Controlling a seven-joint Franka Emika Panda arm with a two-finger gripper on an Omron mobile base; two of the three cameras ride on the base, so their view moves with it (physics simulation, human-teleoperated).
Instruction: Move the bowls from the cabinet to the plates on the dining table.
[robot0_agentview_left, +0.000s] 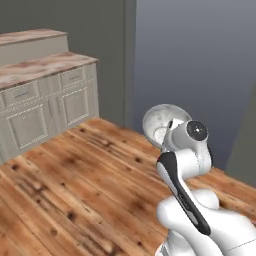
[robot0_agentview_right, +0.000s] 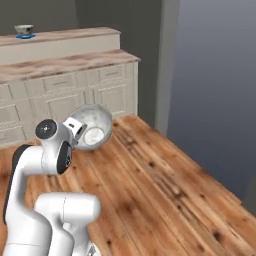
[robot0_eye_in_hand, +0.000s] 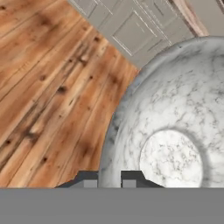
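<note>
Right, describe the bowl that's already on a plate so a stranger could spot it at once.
Start at the long marble-topped dining table, the higher ledge behind the cream drawers. Near its left end sits a blue plate with a small grey-white bowl on it. Unlike the bowl held in the tool over the wooden floor, this one rests on the plate.

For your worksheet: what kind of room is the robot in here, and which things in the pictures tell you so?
Most likely a kitchen: cream drawers and panelled doors under a marble top, a higher marble counter carrying a bowl on a blue plate, and the stone-look bowl in the gripper.
</note>
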